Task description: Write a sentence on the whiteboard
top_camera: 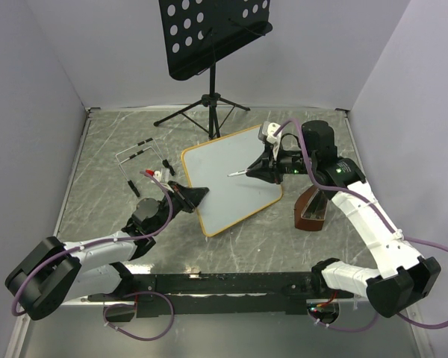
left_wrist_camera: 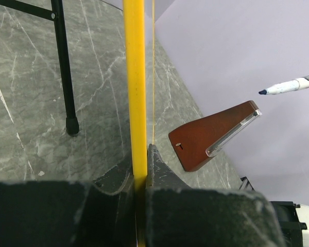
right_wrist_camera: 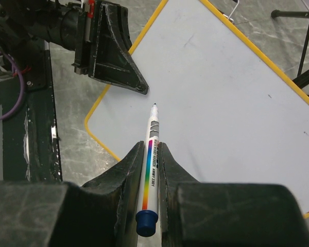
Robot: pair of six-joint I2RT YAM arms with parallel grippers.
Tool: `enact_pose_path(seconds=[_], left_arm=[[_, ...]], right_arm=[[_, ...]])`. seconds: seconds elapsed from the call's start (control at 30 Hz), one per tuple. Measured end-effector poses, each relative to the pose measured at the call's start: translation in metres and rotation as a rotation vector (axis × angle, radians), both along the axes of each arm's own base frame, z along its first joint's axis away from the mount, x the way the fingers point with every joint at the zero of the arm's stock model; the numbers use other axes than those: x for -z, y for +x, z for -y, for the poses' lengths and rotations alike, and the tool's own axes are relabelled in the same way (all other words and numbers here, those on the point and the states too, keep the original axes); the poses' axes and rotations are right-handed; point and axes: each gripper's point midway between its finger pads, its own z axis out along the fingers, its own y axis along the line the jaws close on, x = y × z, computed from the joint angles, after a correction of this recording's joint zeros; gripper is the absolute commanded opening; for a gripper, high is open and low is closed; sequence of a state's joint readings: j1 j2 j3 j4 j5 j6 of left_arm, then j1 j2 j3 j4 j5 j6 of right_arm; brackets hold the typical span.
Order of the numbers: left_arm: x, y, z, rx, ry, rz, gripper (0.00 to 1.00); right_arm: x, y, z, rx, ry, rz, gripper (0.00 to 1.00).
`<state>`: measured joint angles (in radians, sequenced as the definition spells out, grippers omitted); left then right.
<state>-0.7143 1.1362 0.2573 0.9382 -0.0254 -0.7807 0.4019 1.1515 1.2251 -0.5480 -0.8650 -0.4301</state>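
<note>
The whiteboard (top_camera: 235, 177) is held up above the table, white with an orange frame, its face blank; no lettering shows on it. My left gripper (top_camera: 196, 195) is shut on the board's left edge, seen edge-on as a yellow strip (left_wrist_camera: 135, 92) in the left wrist view. My right gripper (top_camera: 259, 171) is shut on a white marker (right_wrist_camera: 151, 164) with a rainbow stripe and blue end cap. The marker's tip (right_wrist_camera: 155, 106) points over the board (right_wrist_camera: 221, 92), near its left part; whether it touches I cannot tell. The marker tip also shows in the left wrist view (left_wrist_camera: 288, 86).
A black perforated music stand (top_camera: 211, 33) on a tripod stands at the back. A brown wooden metronome (top_camera: 311, 209) sits right of the board, also in the left wrist view (left_wrist_camera: 211, 135). A wire holder and small caps (top_camera: 145, 156) lie left of the board.
</note>
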Motion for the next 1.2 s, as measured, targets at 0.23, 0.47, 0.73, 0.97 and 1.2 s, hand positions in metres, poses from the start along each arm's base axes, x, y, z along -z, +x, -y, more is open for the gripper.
enact_pose_path(seconds=[0.23, 0.47, 0.73, 0.97, 1.2], left_arm=[[0.0, 0.0, 0.0, -0.003, -0.001, -0.002, 0.01], [0.0, 0.0, 0.0, -0.004, -0.002, -0.003, 0.01], [0.001, 0.0, 0.0, -0.008, -0.003, -0.006, 0.01], [0.001, 0.0, 0.001, -0.013, -0.007, -0.015, 0.01], [0.001, 0.001, 0.001, -0.013, -0.008, -0.021, 0.01]], right_arm=[[0.0, 0.0, 0.0, -0.009, -0.009, 0.012, 0.0], [0.003, 0.0, -0.002, -0.018, -0.013, 0.005, 0.0], [-0.002, -0.003, -0.012, -0.045, -0.005, 0.018, 0.0], [-0.003, -0.003, -0.014, -0.046, -0.001, 0.024, 0.0], [-0.001, -0.003, -0.014, -0.043, -0.004, 0.024, 0.0]])
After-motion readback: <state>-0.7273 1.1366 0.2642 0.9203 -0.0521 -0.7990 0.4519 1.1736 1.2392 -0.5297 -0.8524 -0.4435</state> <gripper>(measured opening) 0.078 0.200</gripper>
